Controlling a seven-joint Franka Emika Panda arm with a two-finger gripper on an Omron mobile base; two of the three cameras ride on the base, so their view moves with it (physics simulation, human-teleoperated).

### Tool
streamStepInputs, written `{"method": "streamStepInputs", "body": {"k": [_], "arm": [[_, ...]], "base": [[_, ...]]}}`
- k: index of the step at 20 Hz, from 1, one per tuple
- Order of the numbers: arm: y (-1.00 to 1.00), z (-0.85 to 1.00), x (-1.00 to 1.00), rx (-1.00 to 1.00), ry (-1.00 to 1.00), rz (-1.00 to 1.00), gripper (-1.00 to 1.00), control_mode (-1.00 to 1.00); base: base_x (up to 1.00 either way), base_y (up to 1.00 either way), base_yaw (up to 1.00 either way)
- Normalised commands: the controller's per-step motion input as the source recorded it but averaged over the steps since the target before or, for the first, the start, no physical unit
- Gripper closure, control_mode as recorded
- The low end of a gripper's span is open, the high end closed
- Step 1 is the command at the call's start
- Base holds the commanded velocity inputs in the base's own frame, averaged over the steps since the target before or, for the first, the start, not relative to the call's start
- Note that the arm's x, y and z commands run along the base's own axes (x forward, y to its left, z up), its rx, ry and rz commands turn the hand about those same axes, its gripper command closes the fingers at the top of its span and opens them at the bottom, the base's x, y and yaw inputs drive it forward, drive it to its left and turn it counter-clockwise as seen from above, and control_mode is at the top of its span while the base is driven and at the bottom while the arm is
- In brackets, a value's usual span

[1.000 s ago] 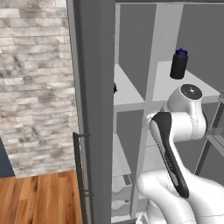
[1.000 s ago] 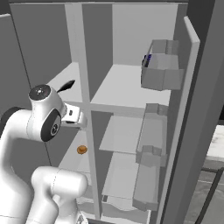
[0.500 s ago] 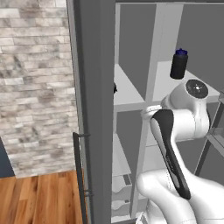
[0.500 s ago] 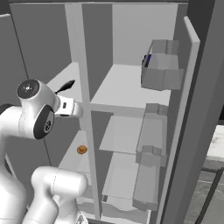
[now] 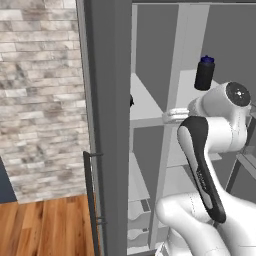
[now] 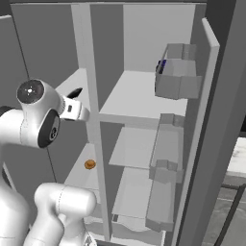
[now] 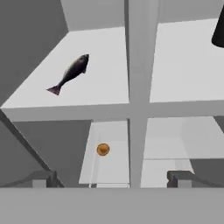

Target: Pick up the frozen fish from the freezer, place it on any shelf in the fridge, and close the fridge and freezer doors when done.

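fish: the frozen fish lies flat on the upper freezer shelf, tail toward the shelf's front edge, head pointing back into the compartment; a dark sliver of it shows in the right base view past the white wrist.
end effector: the end effector is in front of the unit, facing the vertical divider, with both dark finger tips set wide apart and nothing between them.
fish versus end effector: the fish sits up and to the left of the finger tips in the hand view, well apart from them, not touched.
freezer: the freezer is the left compartment; on a lower shelf there lies a small orange round thing.
fridge: the fridge is to the right of the divider, its pale shelves bare near the front; a dark bottle with a blue cap stands on the upper one.
doors: the right door stands open with rack bins; the left door is open, edge-on in the left base view.
writing: no readable label on anything.
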Motion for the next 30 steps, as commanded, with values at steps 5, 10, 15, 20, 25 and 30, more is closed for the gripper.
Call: {"method": "streamStepInputs", "body": {"k": [5, 10, 15, 20, 25, 30], "arm": [[0.22, 0.08, 0.04, 0.25, -0.01, 0.0, -1.0, -1.0], [0.3, 0.18, 0.25, 0.14, 0.01, 0.0, -1.0, -1.0], [0.19, 0.1, 0.24, 0.07, 0.07, 0.0, -1.0, -1.0], [0.14, 0.05, 0.39, 0.0, 0.16, -0.04, -1.0, -1.0], [0.26, 0.01, 0.51, 0.0, 0.17, -0.07, -1.0, -1.0], [0.08, -0.03, 0.24, 0.0, 0.03, 0.0, -1.0, -1.0]], "base": [[0.0, 0.0, 0.0], [0.0, 0.0, 0.0], [0.0, 0.0, 0.0], [0.0, 0.0, 0.0], [0.0, 0.0, 0.0], [0.0, 0.0, 0.0]]}}
